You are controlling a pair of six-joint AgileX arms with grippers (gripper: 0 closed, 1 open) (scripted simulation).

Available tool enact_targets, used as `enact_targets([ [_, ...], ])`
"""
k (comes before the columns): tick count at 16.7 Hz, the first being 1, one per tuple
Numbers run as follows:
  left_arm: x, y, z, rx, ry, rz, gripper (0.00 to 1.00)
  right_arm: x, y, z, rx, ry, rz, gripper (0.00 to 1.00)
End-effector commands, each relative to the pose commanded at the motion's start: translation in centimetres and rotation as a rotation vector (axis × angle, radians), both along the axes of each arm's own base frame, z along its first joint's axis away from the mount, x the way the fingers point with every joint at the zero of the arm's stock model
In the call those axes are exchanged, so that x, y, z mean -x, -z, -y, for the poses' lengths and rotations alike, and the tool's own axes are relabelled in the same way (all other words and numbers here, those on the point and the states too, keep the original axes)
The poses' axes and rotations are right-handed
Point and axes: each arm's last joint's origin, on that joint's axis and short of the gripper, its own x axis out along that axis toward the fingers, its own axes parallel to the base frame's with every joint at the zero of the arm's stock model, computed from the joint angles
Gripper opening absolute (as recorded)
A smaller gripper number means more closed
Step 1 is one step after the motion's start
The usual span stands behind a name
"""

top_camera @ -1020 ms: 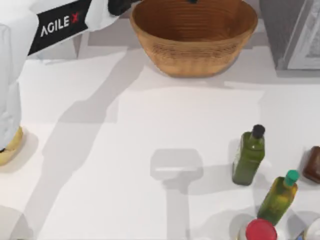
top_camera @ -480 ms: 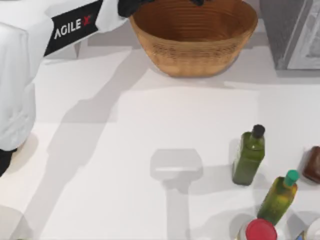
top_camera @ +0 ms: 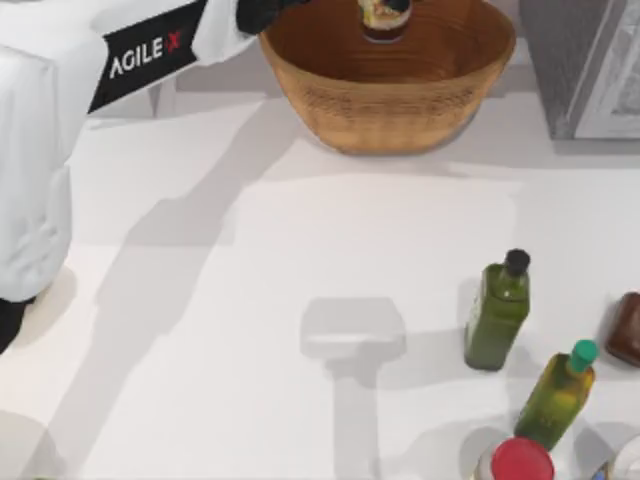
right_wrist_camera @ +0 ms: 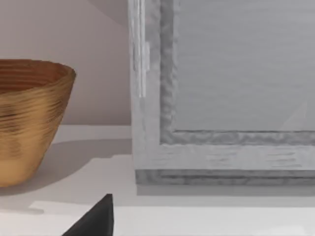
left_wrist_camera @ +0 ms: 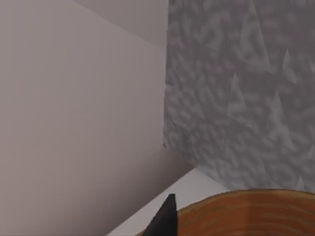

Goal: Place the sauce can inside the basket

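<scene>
Top view: the basket stands at the far middle of the white tabletop. The can is over its hollow at the far edge of the picture, partly cut off, so whether it rests on the basket floor or hangs above it cannot be told. The left arm reaches in from the left, its dark wrist end just at the basket's left rim; whether the left pincer is open or closed cannot be told. A grey cabinet stands just right of the basket. On the near right of the tabletop, well apart from the basket, are a green bottle with a black cap, a second green bottle with a green cap, a red-lidded jar and a brown object at the right edge.

Left wrist view: one dark fingertip of the left pincer shows beside the basket's rim, with the textured grey cabinet and a plain wall behind.

Right wrist view: one dark fingertip of the right pincer shows low over the tabletop; open or closed cannot be told. The basket is beside the cabinet's framed front.
</scene>
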Motion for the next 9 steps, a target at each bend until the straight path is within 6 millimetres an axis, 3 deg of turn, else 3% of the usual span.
enact_targets([
  [3, 0.00, 0.00, 0.00, 0.000, 0.000, 0.000, 0.98, 0.00, 0.00, 0.00, 0.000, 0.000, 0.000, 1.00],
  [9, 0.00, 0.00, 0.00, 0.000, 0.000, 0.000, 1.00, 0.00, 0.00, 0.00, 0.000, 0.000, 0.000, 1.00],
])
